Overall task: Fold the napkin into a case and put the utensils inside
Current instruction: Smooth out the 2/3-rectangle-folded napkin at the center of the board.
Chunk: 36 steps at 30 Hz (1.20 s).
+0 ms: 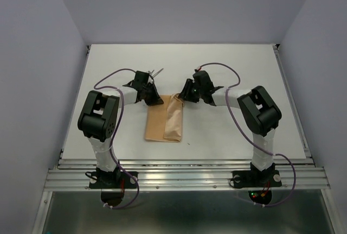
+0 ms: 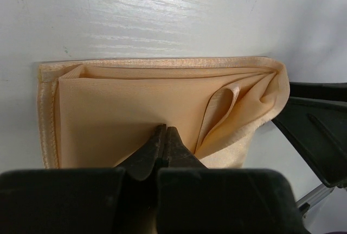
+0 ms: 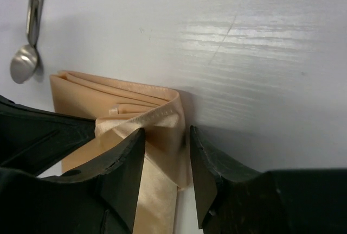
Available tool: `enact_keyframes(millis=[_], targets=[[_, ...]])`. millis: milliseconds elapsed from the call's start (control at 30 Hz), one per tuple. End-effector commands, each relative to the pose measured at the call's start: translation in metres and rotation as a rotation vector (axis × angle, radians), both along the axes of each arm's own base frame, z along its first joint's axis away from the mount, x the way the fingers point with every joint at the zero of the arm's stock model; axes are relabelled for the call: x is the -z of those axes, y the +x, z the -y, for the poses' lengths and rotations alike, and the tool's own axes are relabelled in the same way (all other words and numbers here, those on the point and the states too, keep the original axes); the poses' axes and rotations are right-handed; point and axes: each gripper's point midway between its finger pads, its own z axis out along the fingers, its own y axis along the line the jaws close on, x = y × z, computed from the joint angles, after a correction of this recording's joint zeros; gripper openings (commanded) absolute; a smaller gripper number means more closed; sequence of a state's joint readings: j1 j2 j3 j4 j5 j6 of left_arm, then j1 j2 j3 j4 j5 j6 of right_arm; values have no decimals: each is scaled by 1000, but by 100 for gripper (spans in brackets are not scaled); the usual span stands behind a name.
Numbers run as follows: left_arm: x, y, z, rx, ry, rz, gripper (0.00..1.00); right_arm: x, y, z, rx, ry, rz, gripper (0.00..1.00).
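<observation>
Left claw [image 2: 164, 130]: closed, tips together and set down on the top layer of the napkin [image 2: 119, 103], at its far end in the top view. Cannot tell whether a layer of cloth is nipped between the tips or only pressed.

Napkin: lies on the worktop [image 1: 233, 131] between the two arms, already folded into a narrow oblong with several layers. Left wrist view shows a loose pocket-like flap at one corner. Not a tidy case yet.

Utensils [image 1: 156, 73]: on the worktop just beyond the left claw, outside the cloth. The spoon [image 3: 23, 63] lies bowl toward the napkin, near its corner, not touching.

Right claw [image 3: 167, 136]: open, jaws on either side of the napkin's raised folded edge, with the cloth running between them.

Step in hand (judgement): late folding, shaping or opening the pocket. Nothing inserted yet.

Next move calls for: one claw pinning the layers flat, the other lifting the pocket edge. Then fetch the spoon by its handle.
</observation>
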<state>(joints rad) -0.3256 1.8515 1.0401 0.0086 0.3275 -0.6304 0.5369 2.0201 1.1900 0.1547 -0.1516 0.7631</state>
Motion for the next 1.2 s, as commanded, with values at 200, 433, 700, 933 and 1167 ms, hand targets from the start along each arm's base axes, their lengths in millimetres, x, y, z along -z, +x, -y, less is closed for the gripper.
enact_keyframes(millis=[200, 433, 700, 933, 1167], targets=[[25, -10, -14, -8, 79, -59, 0, -19, 0, 20, 20, -286, 105, 44], [24, -10, -13, 1, 77, -57, 0, -28, -2, 2, -12, -318, 141, 45], [25, -11, -11, 16, 72, -57, 0, -40, 2, -21, -35, -303, 165, 46], [24, -11, -10, 26, 65, -56, 0, -28, 5, -33, -57, -300, 147, 41], [27, -11, -8, 34, 63, -58, 0, -21, 6, -50, -89, -272, 131, 33]])
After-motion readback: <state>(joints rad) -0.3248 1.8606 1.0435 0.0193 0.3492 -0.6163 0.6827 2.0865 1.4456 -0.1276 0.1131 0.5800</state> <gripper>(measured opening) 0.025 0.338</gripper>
